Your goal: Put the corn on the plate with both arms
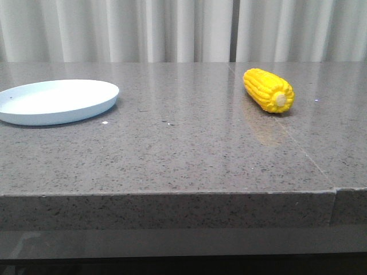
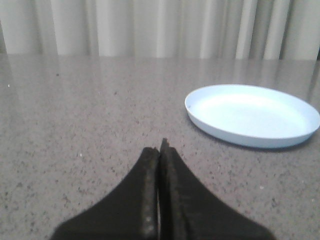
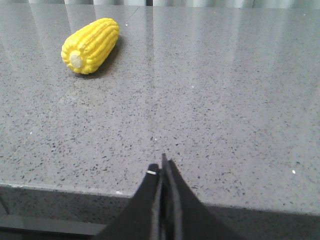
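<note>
grey speckled stone table [image 1: 172, 154] | pale pleated curtains [image 1: 172, 28] behind

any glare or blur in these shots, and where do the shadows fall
Front view: the glossy table mirrors the corn faintly; thin shadow under the plate. Left wrist view: soft overall, the shut left gripper blurred. Right wrist view: pale curtain glare on the far tabletop, the right gripper shut.

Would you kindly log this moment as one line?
corn: on table, right | plate: empty, left | left gripper: shut | right gripper: shut
</note>
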`<state>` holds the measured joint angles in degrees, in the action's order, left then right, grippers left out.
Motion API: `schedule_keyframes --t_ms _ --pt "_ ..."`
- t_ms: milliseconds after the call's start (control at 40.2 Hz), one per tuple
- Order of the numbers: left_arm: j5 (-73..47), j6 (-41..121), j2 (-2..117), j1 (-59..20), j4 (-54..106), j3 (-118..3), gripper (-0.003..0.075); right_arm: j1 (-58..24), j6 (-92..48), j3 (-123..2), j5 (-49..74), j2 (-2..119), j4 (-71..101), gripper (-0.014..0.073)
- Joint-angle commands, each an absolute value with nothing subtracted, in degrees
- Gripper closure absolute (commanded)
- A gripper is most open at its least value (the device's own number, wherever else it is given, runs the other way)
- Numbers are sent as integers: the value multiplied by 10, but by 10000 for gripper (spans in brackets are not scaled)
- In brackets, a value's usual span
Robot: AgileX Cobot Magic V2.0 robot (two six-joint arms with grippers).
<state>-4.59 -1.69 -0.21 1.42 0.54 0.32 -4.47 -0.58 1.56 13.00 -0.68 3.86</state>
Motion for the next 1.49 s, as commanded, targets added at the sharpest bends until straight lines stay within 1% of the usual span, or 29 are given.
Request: schedule_keyframes --t_ms 0,75,124,249,373,473,572,672,771,896,920,970,995,1045,1070,1119,1169,1219,1269,1318,1368,1468 --pt "75 -16 -13 14 6 3 740 -40 -12 3 63 -13 42 715" --pt "103 -16 -13 14 6 -8 740 -40 -12 -15 62 -13 44 715" --pt "100 -16 -13 14 6 -24 740 -40 -12 -34 70 -13 44 715" --pt "57 -16 -7 14 0 -80 740 -40 -12 -95 99 -12 45 715" --pt "-20 -16 26 13 0 -160 740 -40 -11 -172 145 4 45 715" --pt "-76 -16 80 13 -6 -221 740 -40 -4 -227 175 44 47 715" --pt "-114 -16 150 13 -21 -267 741 -40 0 -275 182 114 55 715" --pt "-115 -16 202 13 -21 -288 741 -40 0 -310 182 172 61 715" --pt "-111 -16 228 13 -21 -294 740 -40 0 -328 176 217 63 715" --pt "-111 -16 232 13 -21 -294 727 -40 0 -329 159 233 63 707" --pt "-111 -16 232 13 -21 -294 713 -40 0 -329 157 233 63 693" --pt "-111 -16 232 13 -21 -294 652 -40 0 -329 154 231 63 645" --pt "-111 -16 232 13 -21 -294 602 -40 0 -329 154 231 63 609" --pt "-111 -16 232 13 -21 -294 475 -40 0 -329 154 231 63 530" --pt "-111 -16 232 13 -21 -294 420 -40 0 -329 154 231 63 476" --pt "-111 -16 232 13 -21 -294 277 -40 0 -329 155 231 63 358" --pt "-111 -16 232 13 -21 -294 170 -40 0 -329 156 231 63 252" --pt "-111 -16 232 13 -21 -294 85 -40 0 -329 156 231 63 158" --pt "-111 -16 232 13 -21 -294 48 -40 0 -329 156 231 63 74" --pt "-111 -16 232 13 -21 -294 45 -40 0 -329 156 231 63 29" --pt "-111 -16 232 13 -21 -294 51 -40 0 -329 156 231 63 11" --pt "-110 -16 232 13 -21 -294 50 -40 0 -329 156 231 63 13"
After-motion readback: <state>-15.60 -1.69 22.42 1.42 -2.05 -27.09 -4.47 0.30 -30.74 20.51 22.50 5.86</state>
